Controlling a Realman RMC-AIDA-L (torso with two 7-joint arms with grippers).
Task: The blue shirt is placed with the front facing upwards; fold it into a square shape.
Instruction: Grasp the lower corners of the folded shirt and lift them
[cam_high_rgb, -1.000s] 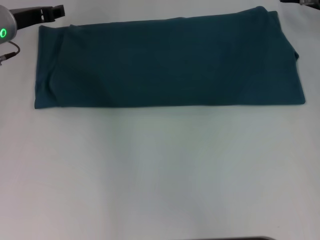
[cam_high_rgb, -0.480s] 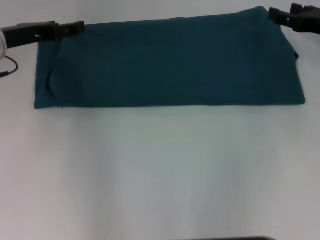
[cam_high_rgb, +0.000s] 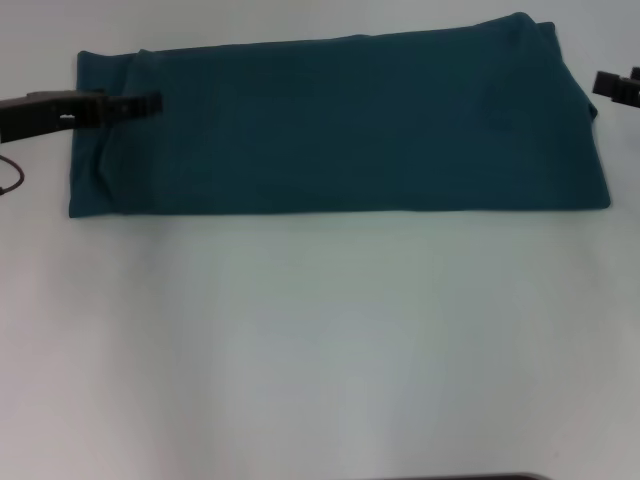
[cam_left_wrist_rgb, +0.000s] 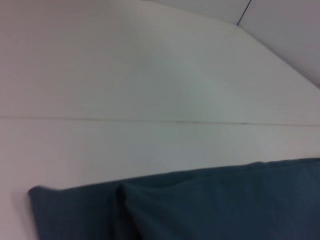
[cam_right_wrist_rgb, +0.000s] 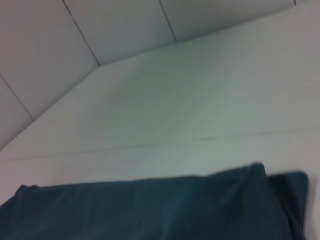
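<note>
The blue shirt (cam_high_rgb: 340, 125) lies on the white desk (cam_high_rgb: 320, 350) toward its far edge, already folded into a long band whose long axis runs from the desk's left side to its right; no lettering shows. The left gripper (cam_high_rgb: 150, 102) reaches in over the band's left end, its tip above the cloth about midway across the band's width. The right gripper (cam_high_rgb: 603, 85) sits just off the right end, beside the cloth and not over it. The right claw is open; I cannot tell whether the left one is open or closed. Making a square probably means bringing one short end over toward the other; the left arm looks better placed.
</note>
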